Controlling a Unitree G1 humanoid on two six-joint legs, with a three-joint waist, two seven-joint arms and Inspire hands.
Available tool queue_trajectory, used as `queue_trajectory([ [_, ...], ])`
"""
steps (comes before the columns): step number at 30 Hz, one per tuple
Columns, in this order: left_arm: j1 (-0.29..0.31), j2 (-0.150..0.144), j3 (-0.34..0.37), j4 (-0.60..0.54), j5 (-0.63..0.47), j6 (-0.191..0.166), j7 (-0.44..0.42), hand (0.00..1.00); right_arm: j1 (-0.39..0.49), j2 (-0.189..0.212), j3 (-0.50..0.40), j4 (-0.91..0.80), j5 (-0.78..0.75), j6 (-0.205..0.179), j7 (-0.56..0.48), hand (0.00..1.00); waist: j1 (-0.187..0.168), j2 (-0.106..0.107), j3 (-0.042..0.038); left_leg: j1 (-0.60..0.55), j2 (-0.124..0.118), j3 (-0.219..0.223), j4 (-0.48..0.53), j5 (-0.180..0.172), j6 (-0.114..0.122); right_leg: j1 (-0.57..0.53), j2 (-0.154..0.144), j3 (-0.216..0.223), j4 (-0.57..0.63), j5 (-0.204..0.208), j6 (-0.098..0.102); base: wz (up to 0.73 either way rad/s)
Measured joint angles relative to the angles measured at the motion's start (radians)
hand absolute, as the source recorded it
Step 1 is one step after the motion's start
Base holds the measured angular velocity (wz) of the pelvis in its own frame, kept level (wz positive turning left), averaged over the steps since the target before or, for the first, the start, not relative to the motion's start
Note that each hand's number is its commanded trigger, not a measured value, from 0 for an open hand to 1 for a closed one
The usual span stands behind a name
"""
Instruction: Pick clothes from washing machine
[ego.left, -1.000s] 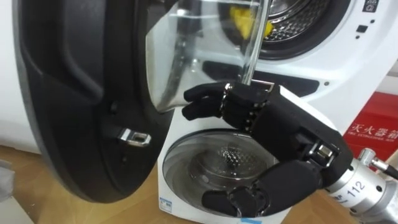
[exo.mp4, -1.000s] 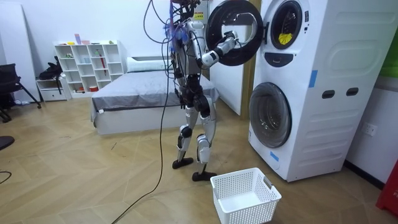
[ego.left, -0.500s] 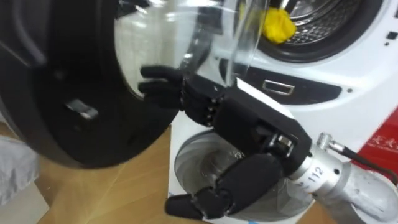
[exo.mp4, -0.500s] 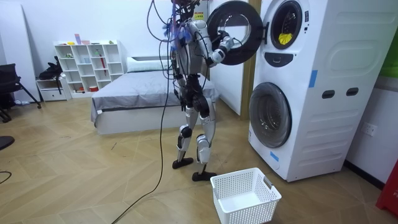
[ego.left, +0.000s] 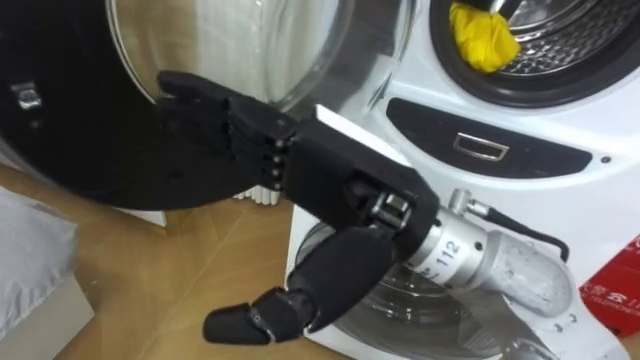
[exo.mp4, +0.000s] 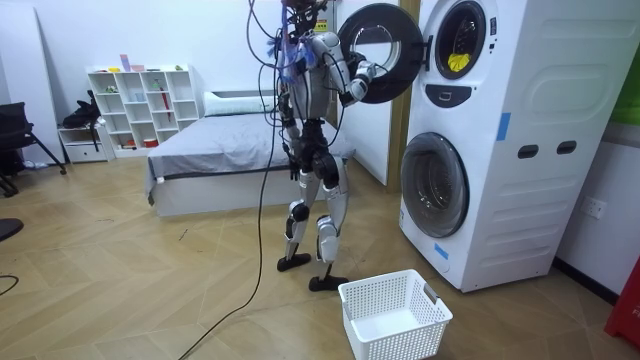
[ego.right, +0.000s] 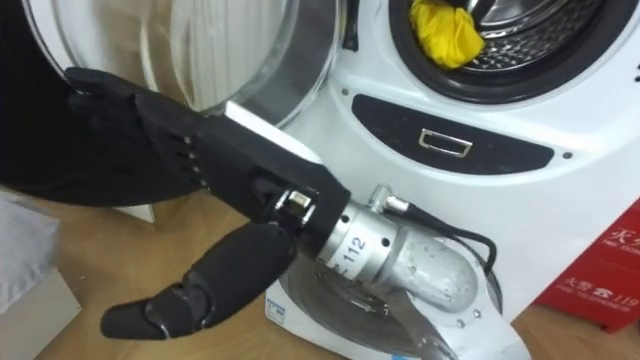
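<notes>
Swung wider than a second ago, the door (ego.left: 90, 150) stands left of the upper drum (ego.left: 570, 45), the right hand (ego.left: 300, 170) pressing straight, loosely spread fingers against it, while the yellow cloth (ego.left: 483, 40) lies inside that drum, up and right of the hand.

Eye views close, downward onto the washer door (ego.left: 90, 160); room view distant, side-on, sharing it.

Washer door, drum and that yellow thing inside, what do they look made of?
Door: glossy black plastic ring, it seems, around a clear glass bowl showing reflections. Drum: shiny ribbed metal, likely steel. Yellow cloth: soft fabric, judging by its crumpled folds.
</notes>
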Motion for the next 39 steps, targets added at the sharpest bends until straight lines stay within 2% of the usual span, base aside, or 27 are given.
queue_trajectory([
  [5, -0.001, -0.003, -0.003, 0.001, -0.001, -0.001, 0.015, 0.0, 0.002, 0.009, 0.005, 0.004, -0.006, 0.005, -0.003, 0.0, 0.001, -0.006, 0.0075, 0.0, 0.0, 0.002, 0.001, 0.0, 0.0, 0.001, 0.001, 0.001, -0.002, 0.0, 0.0, 0.0],
  [17, 0.005, -0.002, 0.0, 0.002, -0.01, 0.006, 0.019, 0.0, 0.031, 0.008, 0.009, 0.007, 0.005, 0.006, -0.015, 0.0, -0.006, -0.005, 0.0071, 0.0, 0.001, 0.002, 0.0, 0.0, 0.0, 0.004, 0.001, -0.001, -0.003, -0.001, 0.001, 0.0],
  [20, 0.005, -0.003, 0.009, 0.002, -0.01, 0.005, 0.019, 0.0, 0.081, 0.007, -0.002, -0.004, 0.004, 0.006, -0.011, 0.0, -0.011, 0.001, 0.0054, 0.0, 0.003, 0.002, -0.001, 0.0, 0.0, 0.004, 0.002, -0.003, -0.001, 0.0, 0.001, 0.0],
  [24, 0.021, -0.004, 0.009, 0.004, -0.011, -0.006, 0.019, 0.0, 0.152, -0.005, -0.018, -0.014, 0.005, 0.006, 0.002, 0.0, -0.043, 0.028, -0.0028, 0.001, 0.003, 0.003, -0.001, 0.0, 0.0, 0.005, 0.002, -0.003, 0.001, 0.0, 0.001, 0.0],
  [27, 0.031, -0.004, 0.01, 0.004, -0.011, -0.017, 0.017, 0.0, 0.183, -0.012, -0.065, -0.023, 0.005, 0.006, 0.009, 0.0, -0.067, 0.039, -0.0022, 0.001, 0.003, 0.006, 0.001, 0.0, 0.0, 0.005, 0.001, -0.003, 0.002, 0.0, 0.0, 0.0],
  [31, 0.042, -0.004, 0.009, 0.005, -0.014, -0.032, 0.014, 0.0, 0.207, -0.016, -0.101, -0.028, 0.002, 0.006, 0.014, 0.0, -0.094, 0.038, -0.0026, 0.001, 0.003, 0.01, 0.004, 0.0, 0.0, 0.005, 0.0, 0.001, 0.0, -0.001, 0.0, -0.02],
  [33, 0.043, -0.004, 0.009, 0.008, -0.032, -0.032, 0.014, 0.0, 0.234, -0.016, -0.102, -0.041, 0.006, 0.005, 0.015, 0.0, -0.101, 0.033, -0.0059, 0.0, 0.003, 0.011, 0.006, 0.0, 0.0, 0.006, 0.0, 0.001, -0.001, -0.001, 0.0, 0.0],
  [39, 0.042, -0.004, 0.006, 0.01, -0.04, -0.03, 0.017, 0.0, 0.35, -0.015, -0.099, -0.039, 0.004, 0.006, 0.023, 0.0, -0.097, 0.035, -0.005, 0.005, 0.002, 0.013, 0.008, 0.0, 0.0, 0.011, 0.0, 0.003, -0.001, 0.0, 0.001, -0.01],
])
